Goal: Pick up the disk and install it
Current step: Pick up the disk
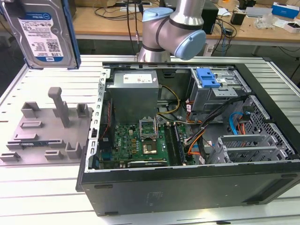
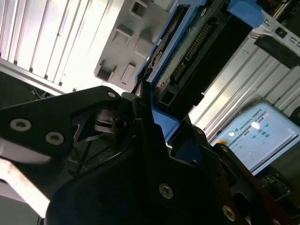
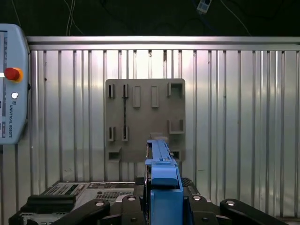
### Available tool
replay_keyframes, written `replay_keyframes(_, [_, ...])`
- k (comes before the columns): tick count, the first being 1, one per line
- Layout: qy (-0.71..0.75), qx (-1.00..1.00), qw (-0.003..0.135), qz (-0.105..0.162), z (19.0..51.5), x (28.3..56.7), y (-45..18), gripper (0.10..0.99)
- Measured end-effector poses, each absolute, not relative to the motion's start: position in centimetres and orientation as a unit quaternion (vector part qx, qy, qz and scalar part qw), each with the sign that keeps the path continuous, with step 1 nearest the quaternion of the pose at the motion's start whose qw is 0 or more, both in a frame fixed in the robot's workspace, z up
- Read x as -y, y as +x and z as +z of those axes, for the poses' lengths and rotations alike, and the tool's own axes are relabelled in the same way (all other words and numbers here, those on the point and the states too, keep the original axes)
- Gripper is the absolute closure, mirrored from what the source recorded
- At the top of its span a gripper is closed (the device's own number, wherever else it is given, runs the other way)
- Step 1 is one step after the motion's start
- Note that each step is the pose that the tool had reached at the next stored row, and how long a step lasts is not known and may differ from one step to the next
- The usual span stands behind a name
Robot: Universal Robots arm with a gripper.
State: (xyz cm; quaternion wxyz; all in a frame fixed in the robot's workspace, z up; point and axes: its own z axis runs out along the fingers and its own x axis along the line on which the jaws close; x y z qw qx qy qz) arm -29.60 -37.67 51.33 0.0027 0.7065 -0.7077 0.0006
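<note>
The disk (image 1: 42, 33), silver with a white-and-blue label and a blue rail, hangs high above the slatted table at the exterior view's left, over the grey holder plate (image 1: 47, 126). In the first wrist view the disk (image 3: 161, 183) stands edge-on between the black fingers of my gripper (image 3: 161, 208), which is shut on it. In the second wrist view the disk's (image 2: 187, 61) connector end sticks out past the gripper (image 2: 157, 122). The disk is well clear of the plate (image 3: 145, 117) beneath it.
An open computer case (image 1: 187, 140) lies on the table at the exterior view's right, with a drive bay topped by a blue latch (image 1: 207, 77). The arm's base (image 1: 173, 28) stands behind the case. A teach pendant (image 3: 9, 89) lies beside the table.
</note>
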Motion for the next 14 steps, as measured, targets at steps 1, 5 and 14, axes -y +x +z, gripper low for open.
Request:
replay_keyframes(1, [0.706, 0.708, 0.003, 0.000, 51.3, 37.8, -29.3, 0.722])
replay_keyframes(5, [0.706, 0.708, 0.002, -0.001, 51.3, 38.6, -28.0, 0.722])
replay_keyframes(14, [0.706, 0.708, 0.000, -0.005, 51.2, 40.4, -25.1, 0.722])
